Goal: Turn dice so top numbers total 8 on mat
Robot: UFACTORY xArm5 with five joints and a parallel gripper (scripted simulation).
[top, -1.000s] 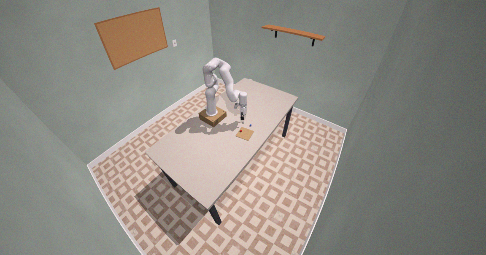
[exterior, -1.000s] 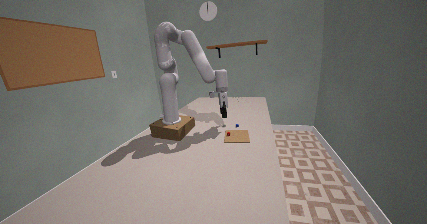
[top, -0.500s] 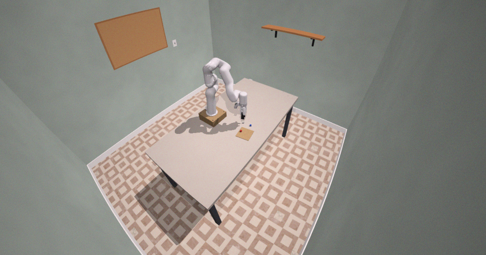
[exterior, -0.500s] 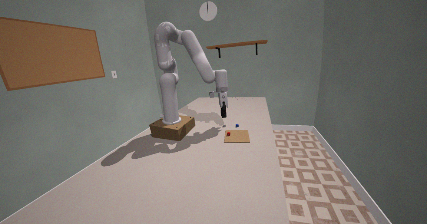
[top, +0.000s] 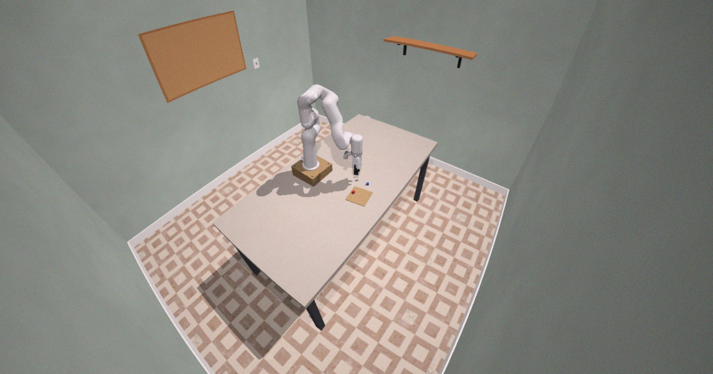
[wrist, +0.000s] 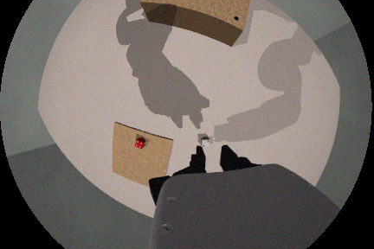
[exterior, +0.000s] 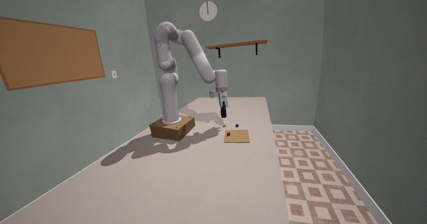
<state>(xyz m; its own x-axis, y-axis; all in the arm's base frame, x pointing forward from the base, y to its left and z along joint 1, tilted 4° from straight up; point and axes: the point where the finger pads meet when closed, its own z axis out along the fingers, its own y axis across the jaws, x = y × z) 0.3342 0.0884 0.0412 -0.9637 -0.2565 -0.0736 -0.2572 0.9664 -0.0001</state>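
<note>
A red die (top: 353, 191) (exterior: 228, 134) (wrist: 140, 142) sits on the brown mat (top: 362, 199) (exterior: 241, 138) (wrist: 135, 170) near its corner. A blue die (top: 367, 183) (exterior: 237, 125) lies on the table just beyond the mat. A small white die (exterior: 224, 125) (wrist: 203, 139) lies on the table off the mat, beside the arm's shadow. My gripper (top: 356, 173) (exterior: 223, 115) (wrist: 210, 155) hangs a little above the white die, pointing down. Its fingers stand narrowly apart with nothing between them. The dice are too small to read their top numbers.
The arm's brown base block (top: 312, 171) (exterior: 172, 128) (wrist: 196, 9) stands on the table to the left of the dice. The table's right edge (exterior: 270, 124) runs close past the mat.
</note>
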